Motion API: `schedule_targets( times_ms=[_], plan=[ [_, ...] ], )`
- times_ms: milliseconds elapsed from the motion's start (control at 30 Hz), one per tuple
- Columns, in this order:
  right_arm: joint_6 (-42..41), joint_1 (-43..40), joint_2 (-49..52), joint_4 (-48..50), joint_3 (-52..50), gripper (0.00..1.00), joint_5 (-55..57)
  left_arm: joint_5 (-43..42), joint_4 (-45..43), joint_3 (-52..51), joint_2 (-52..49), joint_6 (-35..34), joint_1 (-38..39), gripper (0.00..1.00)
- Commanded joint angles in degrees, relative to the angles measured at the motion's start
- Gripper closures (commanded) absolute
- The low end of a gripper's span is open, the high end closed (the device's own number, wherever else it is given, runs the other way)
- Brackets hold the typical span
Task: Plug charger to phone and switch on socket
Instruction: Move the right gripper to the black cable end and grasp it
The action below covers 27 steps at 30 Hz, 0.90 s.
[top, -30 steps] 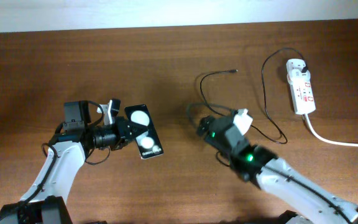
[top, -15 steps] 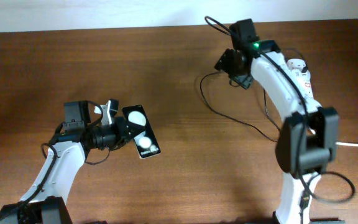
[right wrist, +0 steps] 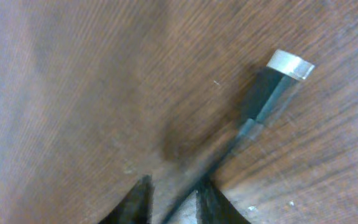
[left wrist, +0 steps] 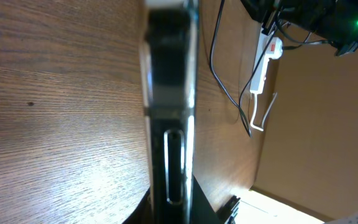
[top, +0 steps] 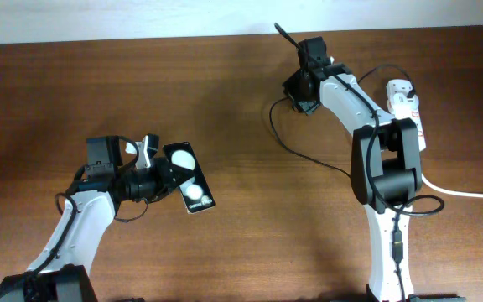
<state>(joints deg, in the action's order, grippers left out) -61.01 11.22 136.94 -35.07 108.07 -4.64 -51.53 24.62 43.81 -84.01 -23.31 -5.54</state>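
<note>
My left gripper [top: 164, 178] is shut on the phone [top: 189, 186], a black slab with two white discs, holding it edge-up at the table's left. In the left wrist view the phone [left wrist: 168, 74] shows edge-on. The charger [top: 309, 155] is a thin black cable running across the table towards the socket [top: 409, 117], a white power strip at the far right. My right gripper [top: 298, 91] is down at the cable's free end. The right wrist view shows the silver-tipped connector [right wrist: 272, 87] on the wood. The cable runs between my right gripper's [right wrist: 176, 202] narrowed fingers, against one finger and with a gap to the other finger [right wrist: 138, 202].
The socket's thick white cord [top: 459, 191] trails off to the right edge. My right arm [top: 380, 176] stretches from the near edge to the far side, above part of the cable. A pale wall [top: 141, 21] borders the table's far edge.
My right arm swung from the table's middle to the far side, onto the cable's connector end, and its jaws narrowed round the cable. The left arm and phone barely moved.
</note>
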Motion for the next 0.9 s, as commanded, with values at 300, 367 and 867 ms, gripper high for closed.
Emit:
schedule_targets(
  times_ms=[300, 367, 867],
  plan=[
    [37.00, 11.21, 2.43, -29.51, -0.52, 0.87, 0.50, -1.01, -0.26, 0.57, 1.14, 1.09, -0.15, 1.00],
    [36.28, 14.12, 2.43, -29.46, -0.63, 0.72, 3.39, -1.16, -0.22, 0.57, 1.14, 1.07, -0.15, 1.00],
    [27.69, 10.51, 2.43, -28.28, -0.68, 0.28, -2.40, -1.16, 0.76, 0.57, 1.14, 1.07, -0.15, 1.00]
  ],
)
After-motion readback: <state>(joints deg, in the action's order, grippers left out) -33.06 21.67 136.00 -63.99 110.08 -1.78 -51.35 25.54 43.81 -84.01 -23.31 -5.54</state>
